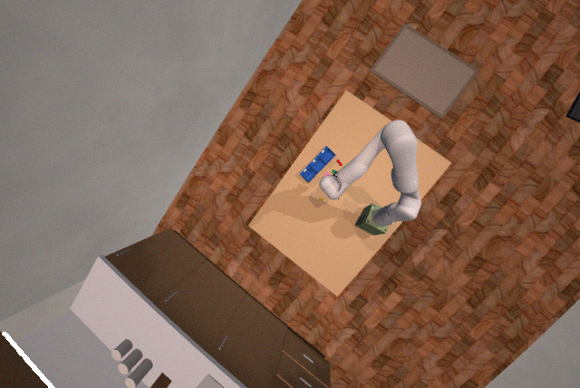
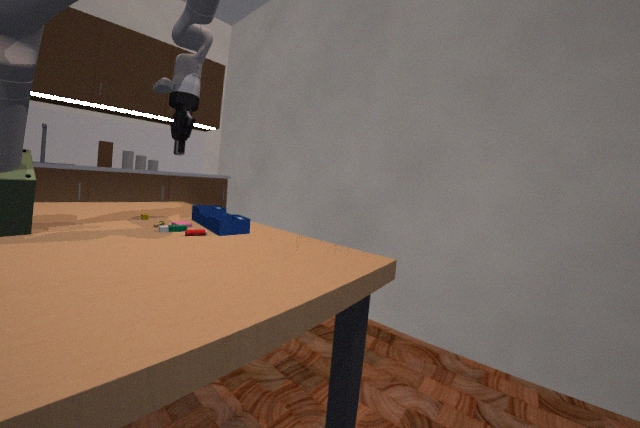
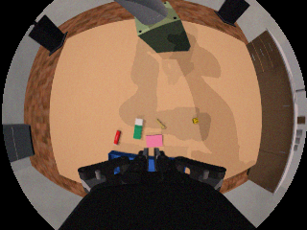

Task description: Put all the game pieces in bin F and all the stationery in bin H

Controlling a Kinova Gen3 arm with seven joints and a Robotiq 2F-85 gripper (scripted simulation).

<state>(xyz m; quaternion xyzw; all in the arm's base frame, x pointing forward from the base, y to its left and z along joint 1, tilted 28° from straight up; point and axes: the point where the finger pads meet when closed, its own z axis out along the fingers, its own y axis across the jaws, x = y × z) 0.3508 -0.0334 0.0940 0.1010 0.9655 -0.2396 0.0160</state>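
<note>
My gripper (image 2: 179,149) hangs high above the table with its fingers pointing down, shut, with nothing between them. It also shows in the wrist view (image 3: 152,163). Below it lie a pink flat piece (image 2: 181,223) (image 3: 153,141), a green and white piece (image 2: 173,228) (image 3: 138,129), a red piece (image 2: 195,232) (image 3: 117,137), a thin golden thing (image 2: 159,223) (image 3: 161,125) and a small yellow piece (image 2: 144,216) (image 3: 196,121). The joined blue bins (image 2: 221,219) (image 1: 320,163) stand beside them near the table edge. Their letters are too small to read.
The arm's green base block (image 1: 371,219) (image 3: 163,33) stands on the table's other side. The table edge (image 2: 310,304) drops to a wooden floor. Cabinets and a counter stand at the back.
</note>
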